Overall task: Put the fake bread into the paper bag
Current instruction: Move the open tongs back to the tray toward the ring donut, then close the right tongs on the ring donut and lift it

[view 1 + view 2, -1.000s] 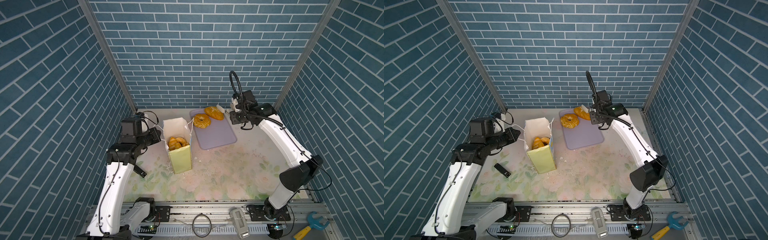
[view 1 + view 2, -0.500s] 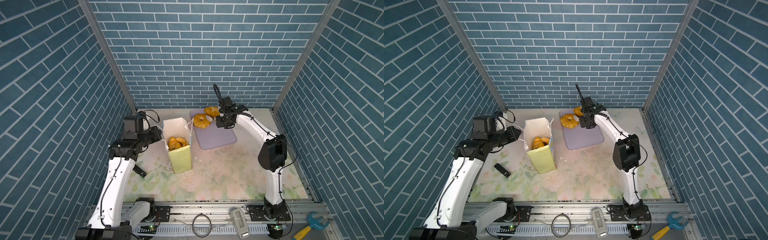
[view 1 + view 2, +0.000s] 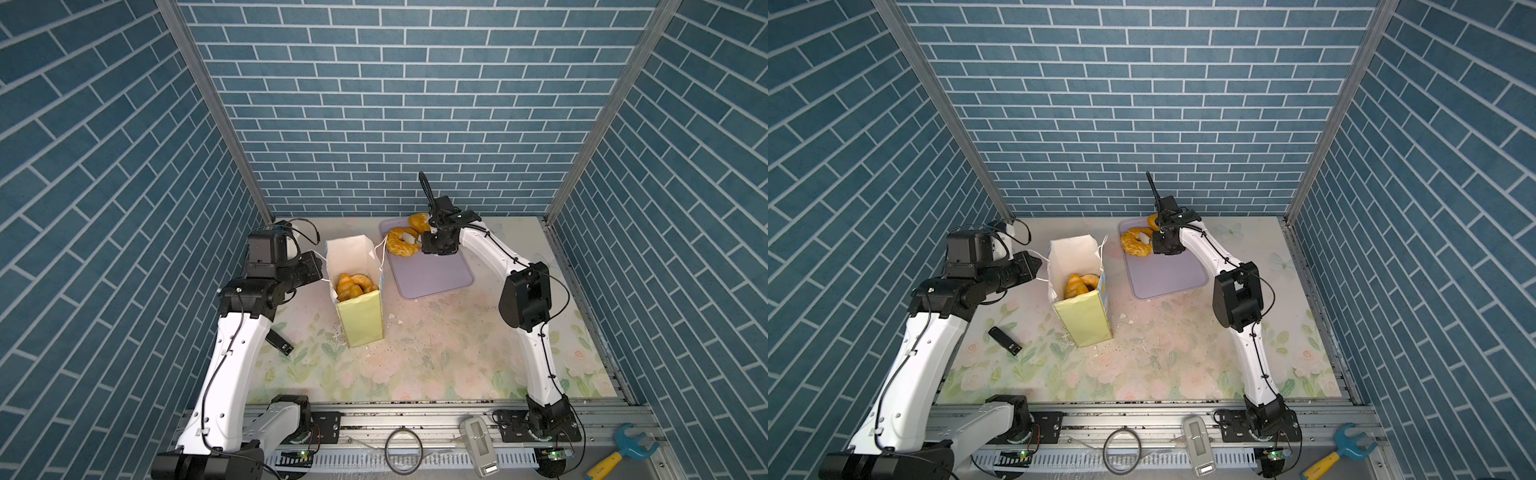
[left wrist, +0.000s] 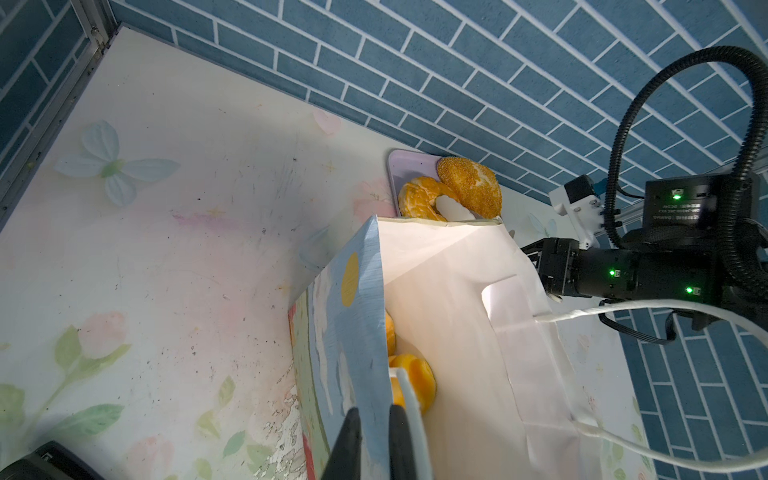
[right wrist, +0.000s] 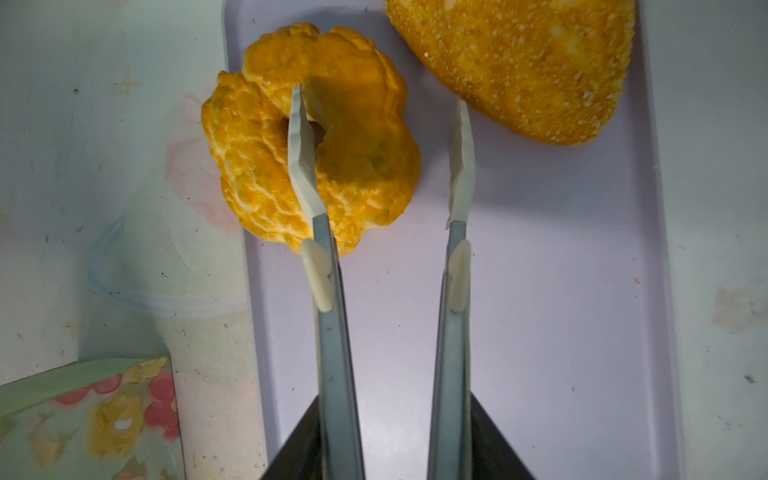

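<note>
Ring bun [image 5: 249,137] on tray [image 5: 540,291], right gripper [image 5: 378,95] spread astride one side

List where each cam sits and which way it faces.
Top views: overhead at front, looking down on table; left arm, right arm visible.
Left wrist: behind left pincer, facing paper bag, which it pinches; right arm beyond.
Right wrist: behind open right pincer straddling ring bun, looking down at tray.
Shared: ring bun in all.
</note>
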Robot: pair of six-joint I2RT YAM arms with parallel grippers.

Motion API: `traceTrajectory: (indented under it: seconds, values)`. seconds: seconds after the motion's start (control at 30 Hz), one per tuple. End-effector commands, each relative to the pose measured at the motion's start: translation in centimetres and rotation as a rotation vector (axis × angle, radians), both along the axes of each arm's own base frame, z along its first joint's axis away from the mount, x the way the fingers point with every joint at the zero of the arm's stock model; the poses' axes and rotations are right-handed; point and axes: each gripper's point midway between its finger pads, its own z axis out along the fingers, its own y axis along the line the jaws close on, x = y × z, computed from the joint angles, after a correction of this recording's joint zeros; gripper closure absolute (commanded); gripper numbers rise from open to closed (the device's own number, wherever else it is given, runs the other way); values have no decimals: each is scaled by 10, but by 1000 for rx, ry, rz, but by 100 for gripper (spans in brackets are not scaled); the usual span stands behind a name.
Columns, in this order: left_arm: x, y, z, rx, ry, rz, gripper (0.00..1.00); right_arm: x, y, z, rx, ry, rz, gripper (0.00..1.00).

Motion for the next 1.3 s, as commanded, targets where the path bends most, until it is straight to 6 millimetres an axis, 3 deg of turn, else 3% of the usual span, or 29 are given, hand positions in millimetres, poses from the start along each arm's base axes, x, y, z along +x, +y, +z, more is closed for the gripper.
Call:
traceTrajectory:
  seconds: [0.0,0.17,0.43,0.67,0.9,1.27]
  values:
    - [2,1,5,21,-25,-5,84,0,10,4,35,13,-9,52]
    - [2,1,5,15,-25,-3,84,-1,9,1,25,24,-9,56]
    - [-1,1,8,13,-35,-3,84,-19,-5,25,3,-1,10,69]
    - [-4,1,7,13,-38,-1,84,-57,-44,44,-72,-25,27,71]
    - [-7,1,10,4,-48,1,84,-94,-77,32,-128,26,53,66]
    - [-13,2,10,0,-49,13,84,-90,-74,16,-152,69,77,56]
